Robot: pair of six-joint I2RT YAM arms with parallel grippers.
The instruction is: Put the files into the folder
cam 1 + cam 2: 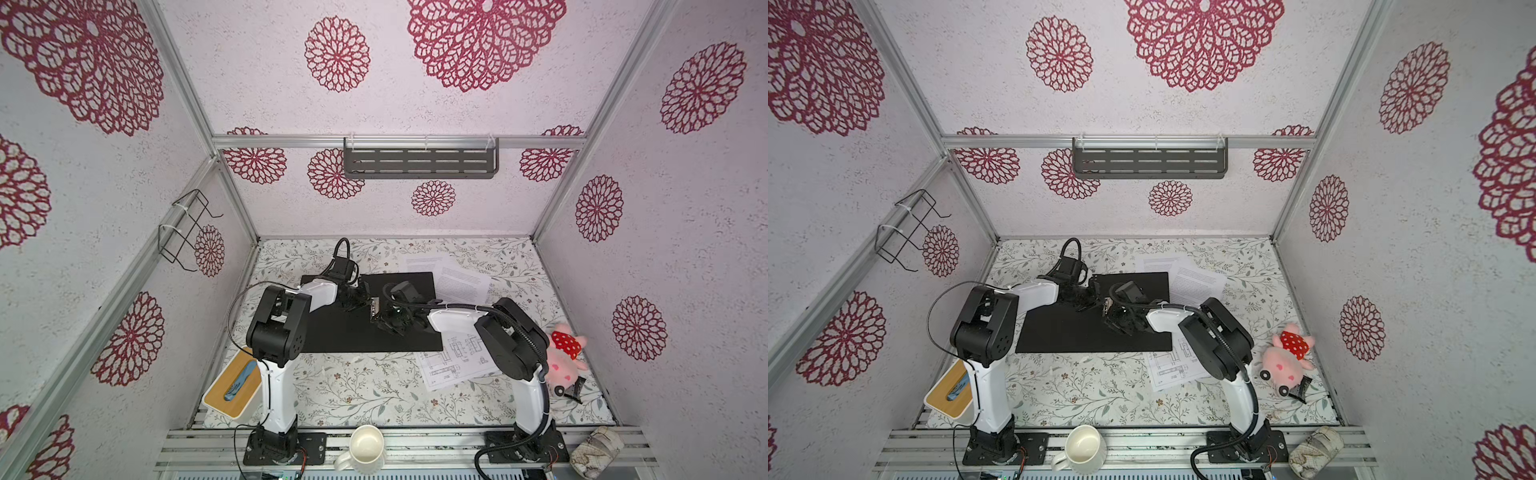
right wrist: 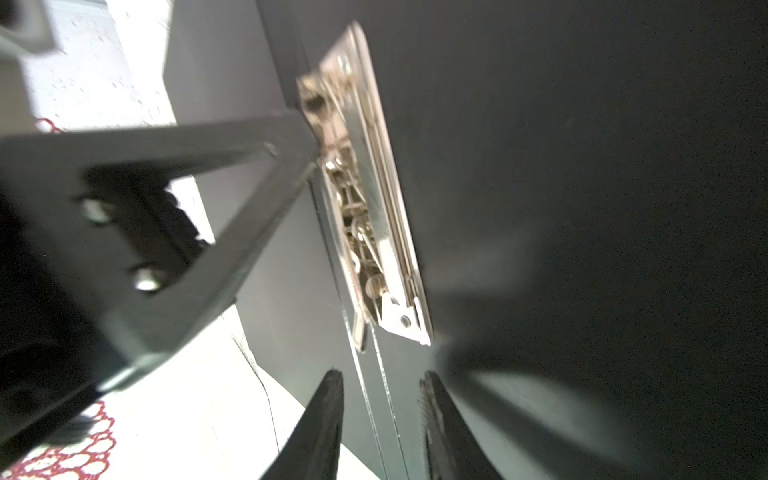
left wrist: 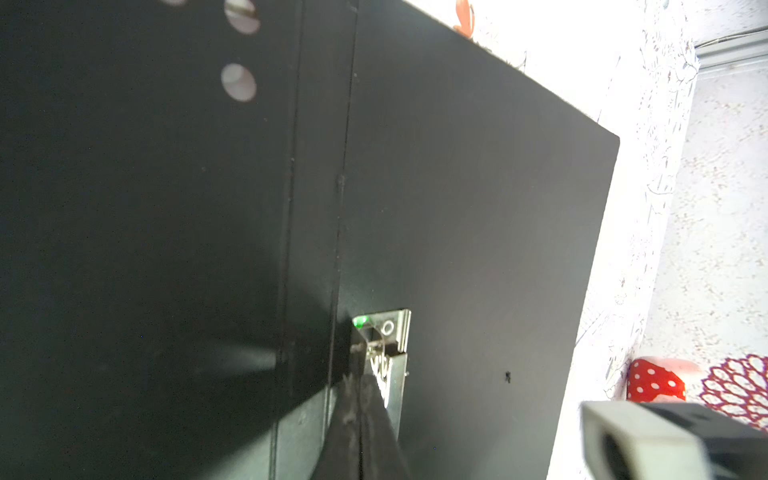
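Observation:
The folder [image 1: 332, 332] [image 1: 1059, 332] lies open in the middle of the table, black inside up. Its metal clip [image 1: 375, 309] [image 3: 392, 332] [image 2: 374, 232] sits by the spine. My left gripper [image 1: 360, 301] [image 3: 358, 365] is shut, with its tip touching one end of the clip. My right gripper [image 1: 384, 323] [image 2: 380, 374] stands open over the spine creases, just short of the clip's other end, holding nothing. Two text files [image 1: 419, 262] [image 1: 463, 284] lie at the folder's back right. A file with line drawings [image 1: 451, 363] [image 1: 1177, 365] lies at its front right, partly under my right arm.
A wood-lidded box [image 1: 232, 386] stands front left. A white mug [image 1: 365, 449] and a patterned roll [image 1: 596, 451] rest on the front rail. A pink plush [image 1: 565, 357] lies by the right wall. A grey shelf [image 1: 419, 162] and a wire rack [image 1: 187, 228] hang on the walls.

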